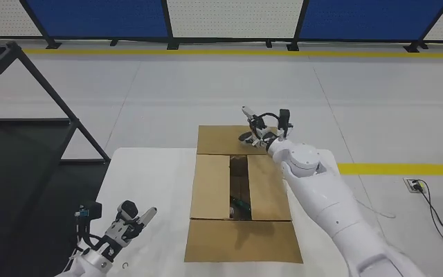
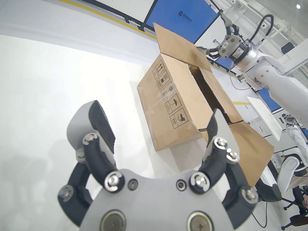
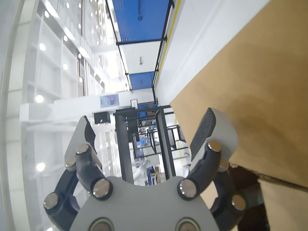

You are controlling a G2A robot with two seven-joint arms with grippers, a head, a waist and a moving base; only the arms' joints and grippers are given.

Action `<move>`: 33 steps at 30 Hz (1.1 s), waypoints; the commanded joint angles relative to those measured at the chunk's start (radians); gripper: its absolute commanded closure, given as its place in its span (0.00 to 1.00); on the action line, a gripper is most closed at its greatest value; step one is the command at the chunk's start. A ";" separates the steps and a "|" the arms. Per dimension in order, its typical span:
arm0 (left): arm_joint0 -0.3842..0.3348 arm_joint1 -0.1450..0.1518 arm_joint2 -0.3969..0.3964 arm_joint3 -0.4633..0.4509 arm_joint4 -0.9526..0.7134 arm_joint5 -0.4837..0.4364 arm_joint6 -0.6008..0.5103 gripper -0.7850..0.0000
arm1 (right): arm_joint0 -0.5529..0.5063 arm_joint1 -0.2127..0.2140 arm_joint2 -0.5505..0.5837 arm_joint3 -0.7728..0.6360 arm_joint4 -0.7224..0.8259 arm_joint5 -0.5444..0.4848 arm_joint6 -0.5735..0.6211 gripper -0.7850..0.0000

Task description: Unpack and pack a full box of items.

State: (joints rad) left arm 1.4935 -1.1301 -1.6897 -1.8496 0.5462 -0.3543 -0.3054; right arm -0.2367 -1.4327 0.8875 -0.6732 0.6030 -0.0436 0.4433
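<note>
On the tabletop (image 1: 145, 187), the box (image 1: 210, 187) is sitting with its side flaps nearly covering the contents. At the far flap (image 1: 218, 138) the right jaws are hovering spread, and the left jaws are hanging spread, well apart. Likely best: pinching a side flap's free edge and swinging it fully outward.

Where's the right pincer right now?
Top view: the right pincer sits open at the right end of the far flap of the cardboard box.
</note>
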 commanded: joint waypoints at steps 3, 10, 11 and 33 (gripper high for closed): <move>-0.008 0.001 -0.008 0.005 -0.001 0.005 0.001 0.00 | -0.082 0.049 0.061 -0.154 -0.062 0.013 0.163 0.00; -0.012 0.004 -0.028 0.014 0.003 0.018 0.002 0.00 | -0.240 0.125 0.171 -0.445 -0.189 0.155 0.325 0.00; -0.011 0.005 -0.030 0.014 0.005 0.017 -0.001 0.00 | -0.255 0.133 0.183 -0.476 -0.221 0.192 0.322 0.00; -0.007 0.004 0.000 0.005 -0.014 0.019 -0.005 0.00 | -0.241 0.131 0.058 -0.475 -0.450 0.239 0.444 0.00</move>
State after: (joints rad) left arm 1.4862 -1.1267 -1.6903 -1.8445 0.5336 -0.3349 -0.3101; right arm -0.4823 -1.2999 0.9551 -1.1513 0.1574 0.1901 0.8771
